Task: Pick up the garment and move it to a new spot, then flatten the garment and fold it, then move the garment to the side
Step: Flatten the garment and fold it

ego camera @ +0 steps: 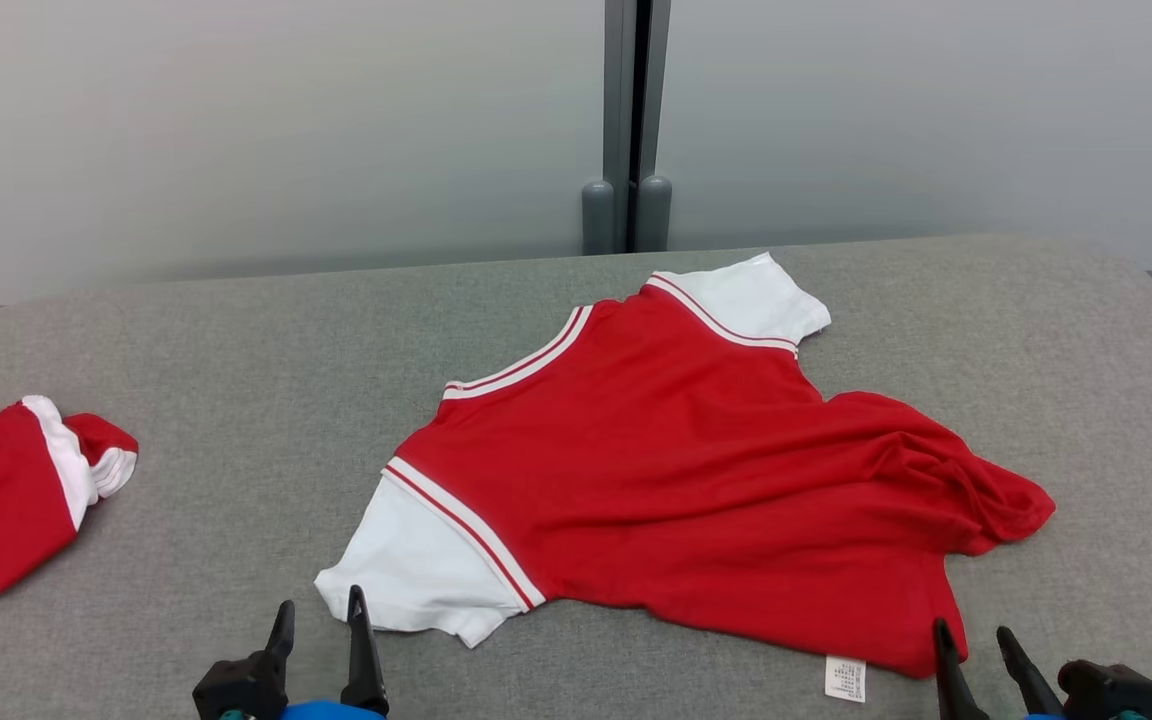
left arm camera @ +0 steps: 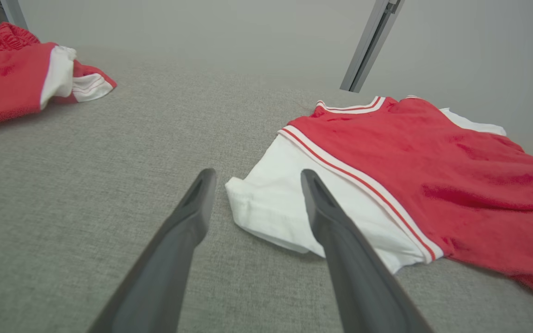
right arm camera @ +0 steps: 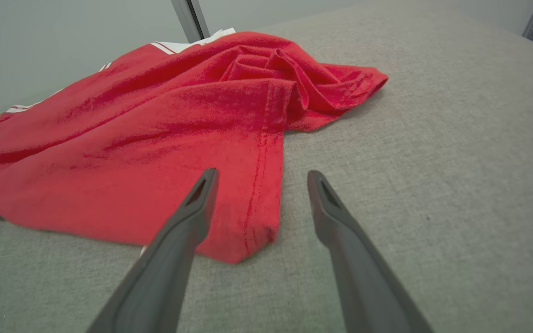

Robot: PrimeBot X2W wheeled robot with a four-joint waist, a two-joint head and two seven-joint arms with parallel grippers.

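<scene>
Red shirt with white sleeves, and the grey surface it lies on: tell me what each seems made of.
Red shirt with white sleeves: a soft knit, likely cotton jersey, matte. It bunches in limp folds at one corner and shows stitched hems. Grey surface: looks like woven upholstery fabric, matte, with a fine flecked weave. Its rounded edges suggest padding beneath.

Office-like test room: grey fabric-topped table (ego camera: 236, 330) before frosted partition panels (ego camera: 236, 130) and metal post (ego camera: 628, 100).
</scene>
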